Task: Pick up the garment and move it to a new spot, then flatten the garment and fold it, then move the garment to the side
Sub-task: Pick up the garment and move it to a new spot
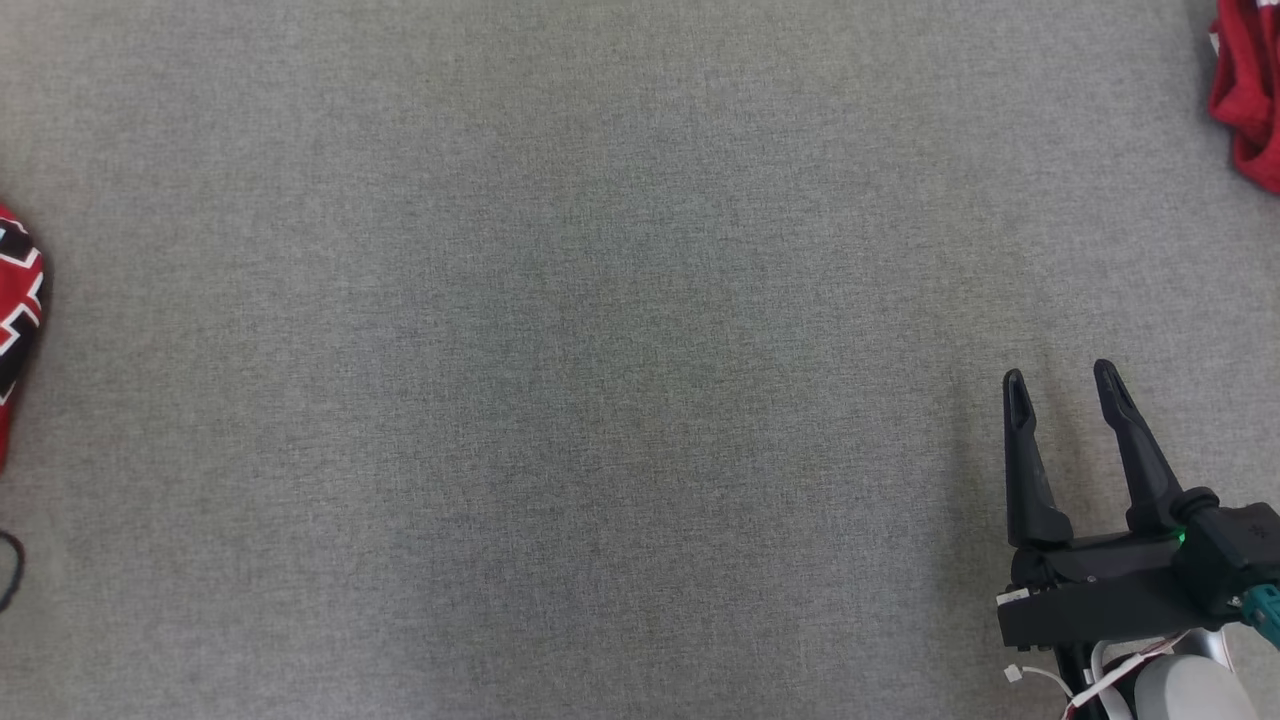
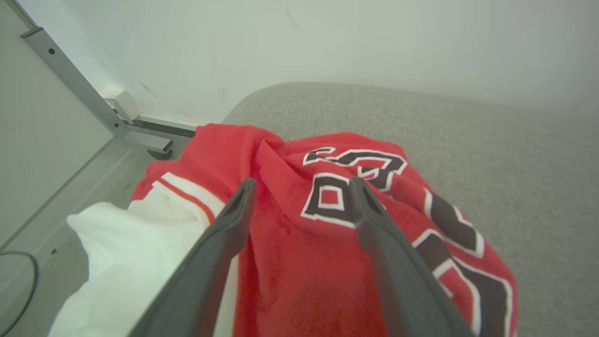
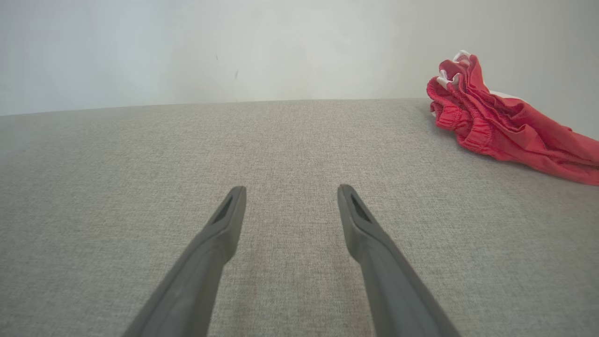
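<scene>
Jersey (image 2: 299, 281): at the far left edge of the grey cloth top (image 1: 600, 350), by a corner, one side past the edge by the look of it.
Left claw (image 2: 302, 187): right over the jersey, tips pointing at the big letters (image 2: 327, 196); spread wide, pinching nothing; touching the cloth or just above it, hard to tell.
Right claw (image 1: 1060, 375): over bare grey top on the right side; spread wide too, pinching nothing.
Nearer arm: the left claw, by a lot; the right claw well apart from the jersey, far across the top.
Long way of the jersey: no telling, all bunched in a heap.
Look: soft and crumpled; red, with black letters edged in white; a white part with a thin red stripe on one side.
Shorts (image 3: 496, 126): red, bunched at the far right corner, touched by nothing.
Next move, a guess: left claw down on a thick fold, then shut, then up and over to the open middle.
</scene>
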{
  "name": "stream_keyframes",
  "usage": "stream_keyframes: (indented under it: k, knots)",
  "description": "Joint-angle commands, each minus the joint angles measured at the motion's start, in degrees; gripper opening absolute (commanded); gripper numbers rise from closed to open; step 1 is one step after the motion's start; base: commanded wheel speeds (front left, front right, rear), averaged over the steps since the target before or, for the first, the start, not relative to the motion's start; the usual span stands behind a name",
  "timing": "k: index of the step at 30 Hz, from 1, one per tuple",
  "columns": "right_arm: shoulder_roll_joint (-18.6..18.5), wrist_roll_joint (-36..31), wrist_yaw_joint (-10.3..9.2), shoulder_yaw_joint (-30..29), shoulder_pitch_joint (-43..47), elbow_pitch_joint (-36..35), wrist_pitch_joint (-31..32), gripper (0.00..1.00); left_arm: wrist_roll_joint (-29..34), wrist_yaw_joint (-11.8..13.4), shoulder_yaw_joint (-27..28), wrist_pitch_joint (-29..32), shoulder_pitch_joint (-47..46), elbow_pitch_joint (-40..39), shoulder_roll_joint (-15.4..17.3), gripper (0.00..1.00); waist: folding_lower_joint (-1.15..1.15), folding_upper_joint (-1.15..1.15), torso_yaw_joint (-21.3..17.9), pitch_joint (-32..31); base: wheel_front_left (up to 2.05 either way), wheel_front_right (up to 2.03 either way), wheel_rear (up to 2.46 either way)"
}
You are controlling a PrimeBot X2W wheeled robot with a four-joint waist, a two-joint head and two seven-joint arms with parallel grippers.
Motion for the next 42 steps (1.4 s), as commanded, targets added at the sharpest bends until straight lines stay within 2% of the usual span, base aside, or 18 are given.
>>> stream_keyframes:
  k: [1,5,10,11,12,13,18,23,29,35,42]
  knots:
    - [-0.23,-0.35,-0.15,0.12,-0.4,-0.31,0.3,1.0,-0.63,-0.26,-0.28,1.36,-0.28,2.06,0.19,1.0,-0.01,-0.01,-0.07,0.11,0.0,0.0,0.0]
    - [-0.38,-0.46,-0.15,0.29,-0.61,-0.62,0.71,1.0,-1.76,-0.88,-1.38,6.37,-1.37,7.61,0.07,1.0,-0.01,-0.01,0.03,-0.08,0.0,0.0,0.0]
    - [-0.5,-0.54,-0.15,0.48,-0.72,-0.91,1.04,1.0,-2.38,-1.41,-2.47,8.48,-1.87,12.13,-0.6,1.0,-0.01,-0.01,-0.02,-0.16,0.0,0.0,0.0]
    - [-0.48,-0.57,-0.15,0.56,-0.77,-0.93,1.09,1.0,-2.62,-1.36,-2.54,8.39,-2.03,12.88,-0.74,0.52,-0.01,-0.01,-0.05,-0.18,0.0,0.0,0.0]
    - [-0.5,-0.56,-0.15,0.58,-0.85,-0.92,1.14,1.0,-2.61,-1.35,-2.71,7.87,-2.13,13.51,-0.82,0.15,-0.01,-0.01,-0.08,-0.22,0.0,0.0,0.0]
    - [-0.5,-0.55,-0.15,0.63,-0.93,-0.86,1.2,1.0,-2.22,-1.39,-3.0,7.21,-2.12,13.95,-0.7,0.0,-0.01,-0.01,-0.12,-0.31,0.0,0.0,0.0]
    - [-0.63,-0.27,-0.15,0.49,-0.93,-0.21,1.12,1.0,-1.04,-1.19,-3.8,0.94,-4.04,14.19,-0.27,0.0,-0.01,-0.01,0.1,-1.9,0.0,0.0,0.0]
    - [-0.05,0.22,-0.15,0.97,-0.29,1.16,0.37,1.0,0.48,-0.96,-4.87,-6.65,-6.55,11.15,0.6,0.0,-0.01,-0.01,0.65,-5.25,0.0,0.0,0.0]
    - [0.62,0.84,-0.15,1.74,0.42,3.34,-0.47,1.0,2.29,-1.07,-7.16,-11.02,-9.09,5.25,-0.41,0.0,-0.01,-0.01,0.74,-9.26,0.0,0.0,0.0]
    - [1.32,1.57,-0.15,2.15,0.89,5.56,-1.56,1.0,4.31,-1.24,-11.63,-9.84,-11.22,-7.12,-2.9,0.0,-0.01,-0.01,-0.49,-12.85,0.0,0.0,0.0]
    - [2.04,2.66,-0.15,2.89,1.03,8.31,-3.16,1.0,5.25,-1.36,-18.7,-2.98,-12.23,-24.07,-7.92,0.0,-0.01,-0.01,-4.81,-14.82,0.0,0.0,0.0]
